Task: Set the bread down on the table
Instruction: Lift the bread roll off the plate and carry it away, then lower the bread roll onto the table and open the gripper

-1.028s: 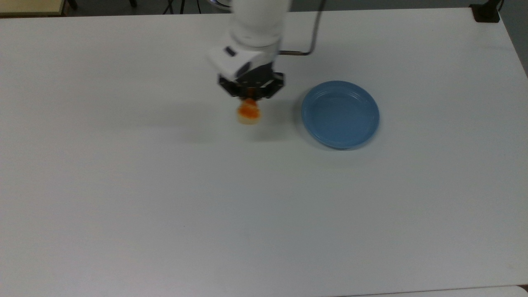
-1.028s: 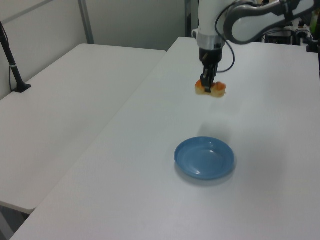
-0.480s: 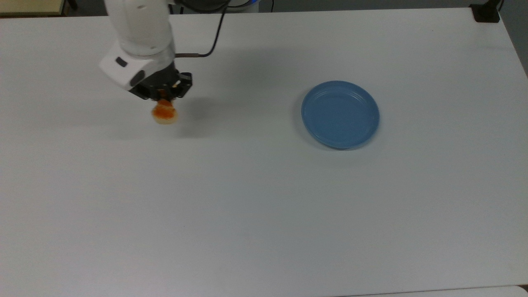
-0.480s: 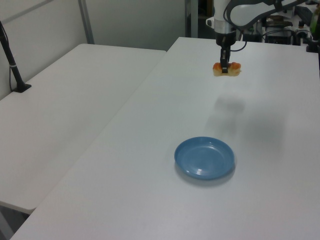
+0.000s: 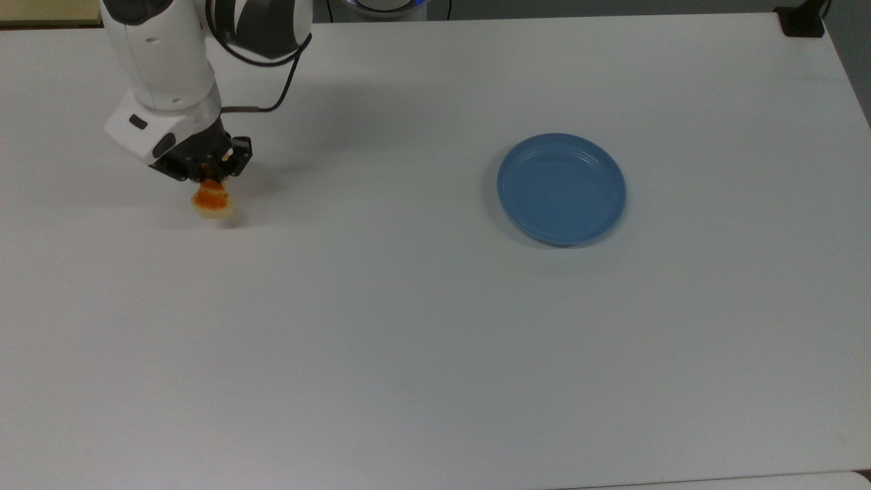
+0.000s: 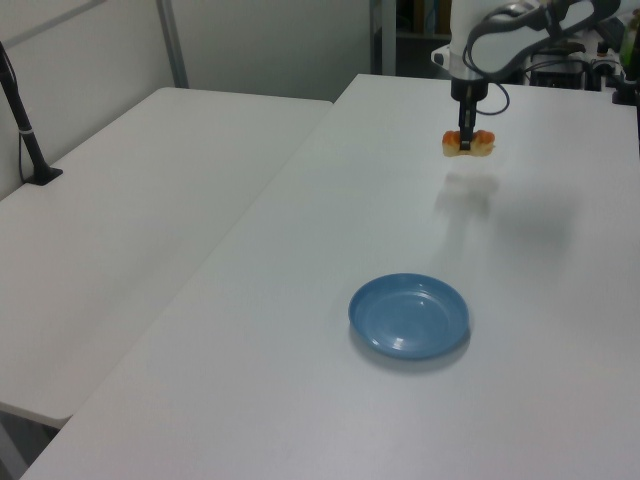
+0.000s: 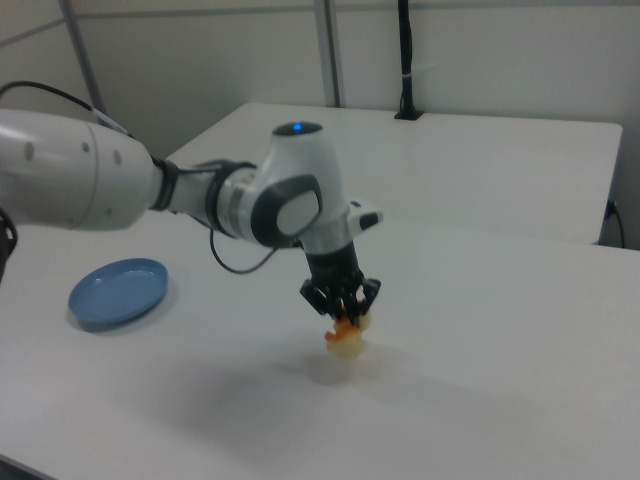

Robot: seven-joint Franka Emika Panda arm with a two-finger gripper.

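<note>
The bread, a small loaf with cream sides and an orange-brown top, hangs a little above the white table at the top view's far left. My gripper is shut on the bread from above. In the left view the bread sits far back with its shadow on the table below it, and the gripper clamps its middle. The right view has the gripper pointing down with the bread just above its shadow.
A round blue plate lies bare on the table, well to the top view's right of the bread; it is near the front in the left view. A second white table stands at the left view's left.
The arm has carried the bread steadily toward the top view's left, away from the blue plate, and it now hangs lower over the table. The grip on the bread is unchanged.
</note>
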